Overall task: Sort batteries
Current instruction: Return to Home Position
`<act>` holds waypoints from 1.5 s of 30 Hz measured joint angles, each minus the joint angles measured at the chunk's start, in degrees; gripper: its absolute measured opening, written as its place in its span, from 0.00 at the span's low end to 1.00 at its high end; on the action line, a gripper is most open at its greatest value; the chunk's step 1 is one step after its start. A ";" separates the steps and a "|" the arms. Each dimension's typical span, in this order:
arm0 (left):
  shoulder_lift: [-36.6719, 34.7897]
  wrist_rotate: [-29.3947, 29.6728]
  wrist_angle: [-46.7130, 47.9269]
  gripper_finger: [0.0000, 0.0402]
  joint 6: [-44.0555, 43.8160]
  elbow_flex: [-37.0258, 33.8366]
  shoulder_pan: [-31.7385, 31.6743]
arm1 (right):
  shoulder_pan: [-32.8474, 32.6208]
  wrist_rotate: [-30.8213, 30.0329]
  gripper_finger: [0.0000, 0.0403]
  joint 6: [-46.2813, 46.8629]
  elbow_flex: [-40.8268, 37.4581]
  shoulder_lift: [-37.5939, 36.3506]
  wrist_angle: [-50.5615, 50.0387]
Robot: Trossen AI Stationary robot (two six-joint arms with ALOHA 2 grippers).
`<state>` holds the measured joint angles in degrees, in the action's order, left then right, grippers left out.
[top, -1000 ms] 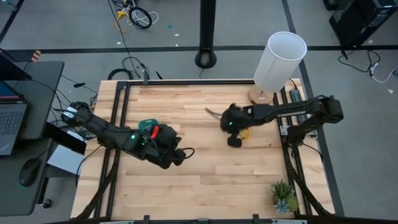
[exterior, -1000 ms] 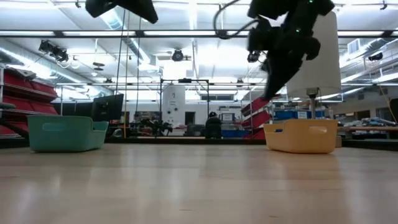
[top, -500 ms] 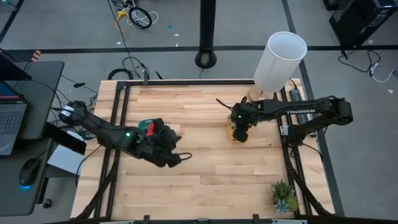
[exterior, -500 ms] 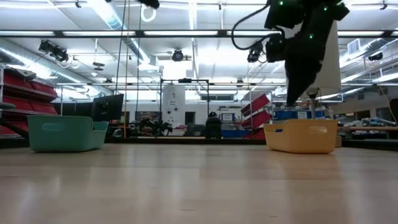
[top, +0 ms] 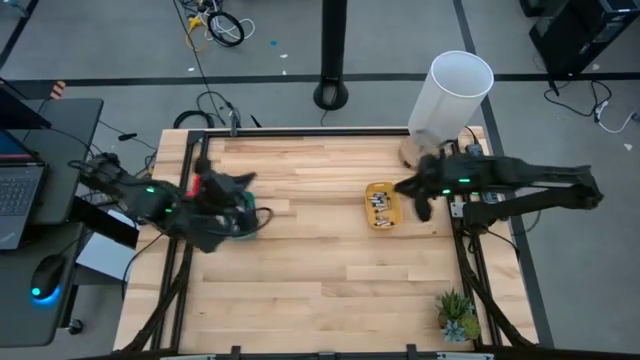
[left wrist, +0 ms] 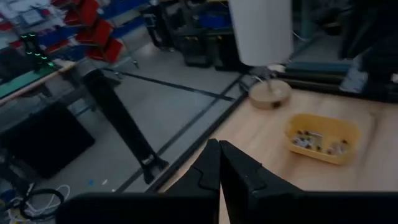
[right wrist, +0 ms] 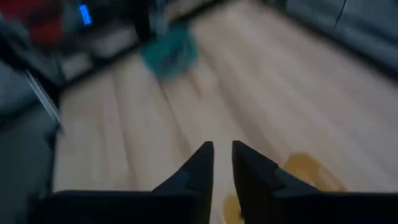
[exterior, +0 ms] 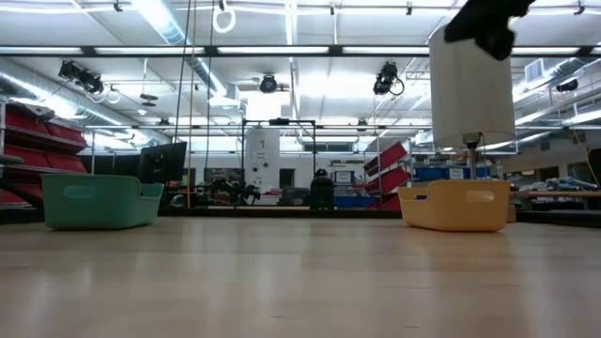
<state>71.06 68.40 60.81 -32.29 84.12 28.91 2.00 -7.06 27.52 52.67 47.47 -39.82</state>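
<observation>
The batteries (top: 381,204) lie as several small cells inside the yellow tray (top: 372,190), on the table's right half; the left wrist view also shows the batteries (left wrist: 314,142) in the yellow tray (left wrist: 339,124). My right gripper (top: 399,186) hovers just right of that tray, its fingers a narrow gap apart and holding nothing. My left gripper (top: 247,180) is shut and empty, raised over the green tray (top: 248,213) near the table's left side. What the green tray holds is hidden by the arm.
A tall white cylinder (top: 452,95) stands on a round wooden base at the far right corner. A small potted plant (top: 457,315) sits at the near right corner. In the low view the green tray (exterior: 99,201) and yellow tray (exterior: 455,205) stand far apart on bare wood.
My right gripper swung from the table's middle to above the yellow tray, then drew back toward the right edge and rose to the top of the low view. My left gripper pulled back from the middle toward the left edge, uncovering part of the green tray.
</observation>
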 joint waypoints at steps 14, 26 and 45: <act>-24.38 5.38 -4.92 0.04 -15.94 -23.62 4.96 | -2.31 -9.56 0.03 12.66 -22.05 -41.26 15.38; -39.52 3.95 -44.41 0.04 -15.03 -56.63 4.95 | -2.25 -9.87 0.03 9.32 -22.69 -47.24 14.80; -46.48 1.53 -78.03 0.04 -20.54 -82.84 4.85 | -2.25 -8.49 0.02 20.00 -39.13 -47.24 29.10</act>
<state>24.58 69.93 -17.22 -52.82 1.28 33.76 -0.25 -15.55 47.52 13.54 0.23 -10.72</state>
